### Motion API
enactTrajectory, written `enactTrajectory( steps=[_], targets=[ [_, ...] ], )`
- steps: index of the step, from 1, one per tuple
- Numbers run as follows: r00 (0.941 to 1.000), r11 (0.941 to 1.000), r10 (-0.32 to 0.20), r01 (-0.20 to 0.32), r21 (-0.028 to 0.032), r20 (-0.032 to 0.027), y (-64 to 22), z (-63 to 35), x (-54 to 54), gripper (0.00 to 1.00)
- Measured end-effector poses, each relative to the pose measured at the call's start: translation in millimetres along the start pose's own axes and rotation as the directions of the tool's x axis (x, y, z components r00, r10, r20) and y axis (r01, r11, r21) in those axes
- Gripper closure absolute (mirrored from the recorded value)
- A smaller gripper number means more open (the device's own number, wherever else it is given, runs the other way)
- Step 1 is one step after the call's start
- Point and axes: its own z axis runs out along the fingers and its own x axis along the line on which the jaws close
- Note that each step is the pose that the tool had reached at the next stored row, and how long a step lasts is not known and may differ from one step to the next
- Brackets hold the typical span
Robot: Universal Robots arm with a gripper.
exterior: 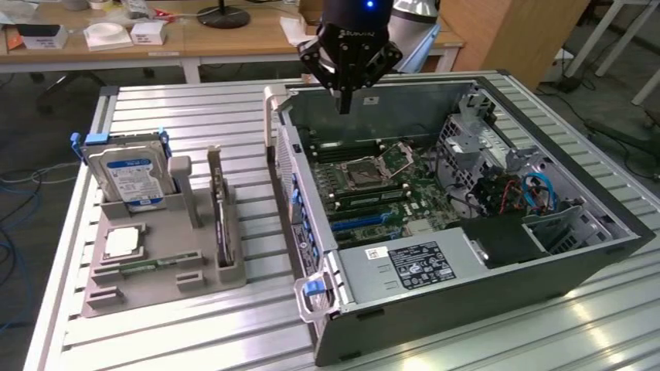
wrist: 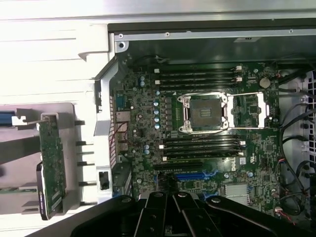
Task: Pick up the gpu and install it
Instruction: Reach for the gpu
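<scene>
In the exterior view the gripper (exterior: 345, 102) hangs above the far edge of the open computer case (exterior: 464, 317), which lies on its side on a slatted metal table (exterior: 185, 108). The jaws are pressed together into 1 narrow dark tip pointing straight down; they hold nothing and touch nothing. The gpu (exterior: 221, 224) stands on edge in a slot of a grey holder (exterior: 154, 282) at the exterior view's left of the case, well apart from the gripper, and it looks dark and thin from this side. In the same holder a hard drive (exterior: 129, 176) with a blue-white label stands upright, farther toward the exterior view's left than the gpu. Inside the case the green motherboard (exterior: 382, 197) lies bare, with its CPU socket (exterior: 376, 164) open near the middle. In the wrist view the black linkages of the gripper (wrist: 173, 210) meet in the middle of the picture's edge, the jaws drawn together with nothing between them, above the motherboard (wrist: 143, 128). The CPU socket (wrist: 205, 113) sits between 2 banks of dark memory slots. Beyond the case's side wall the gpu (wrist: 51, 165) shows its green board face, held upright in the grey holder (wrist: 74, 123), untouched.
</scene>
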Motion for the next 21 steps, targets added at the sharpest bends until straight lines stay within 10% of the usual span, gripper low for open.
enactTrajectory(
  steps=[21],
  targets=[
    [1.0, 1.0, 0.0, 0.0, 0.0, 0.0, -1.3, -0.4, 17.3, 0.9]
  ],
)
